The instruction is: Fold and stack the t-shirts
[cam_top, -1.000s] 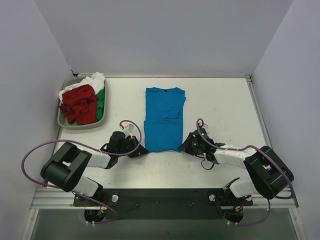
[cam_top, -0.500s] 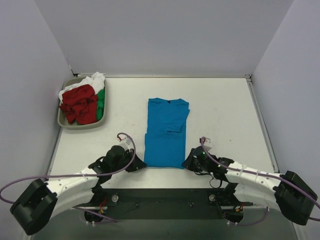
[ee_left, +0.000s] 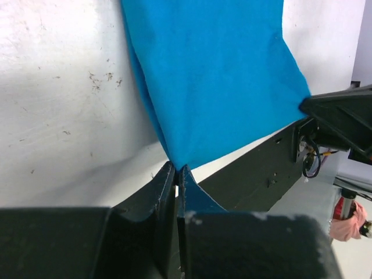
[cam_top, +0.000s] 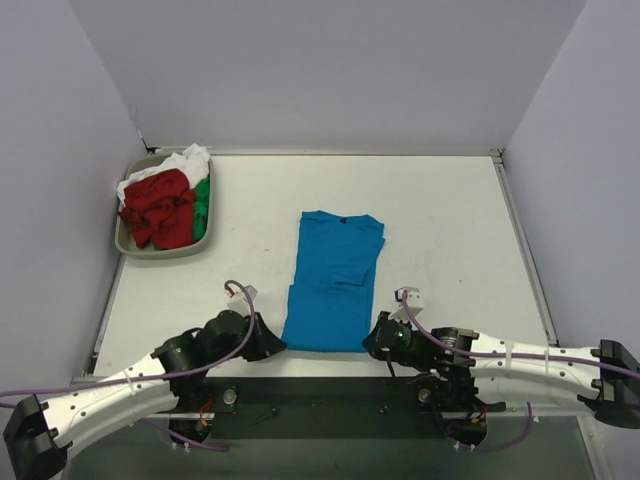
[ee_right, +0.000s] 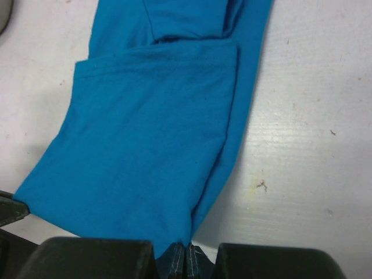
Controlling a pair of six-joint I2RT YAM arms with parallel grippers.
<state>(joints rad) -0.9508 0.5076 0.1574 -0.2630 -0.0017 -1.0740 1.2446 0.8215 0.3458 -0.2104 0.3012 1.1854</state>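
At the near edge of the table point(cam_top: 450, 260), my left gripper point(cam_top: 274, 346) and right gripper point(cam_top: 371, 340) each clamp 1 hem corner of the blue t-shirt point(cam_top: 335, 285), tensioning it for folding.

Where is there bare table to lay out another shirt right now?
Widest: right of the blue t-shirt, out to the table's right edge. Also the strip between the tray and that shirt, and beyond its collar to the back wall. Crowded: the near edge, where the left gripper and right gripper pinch its corners.
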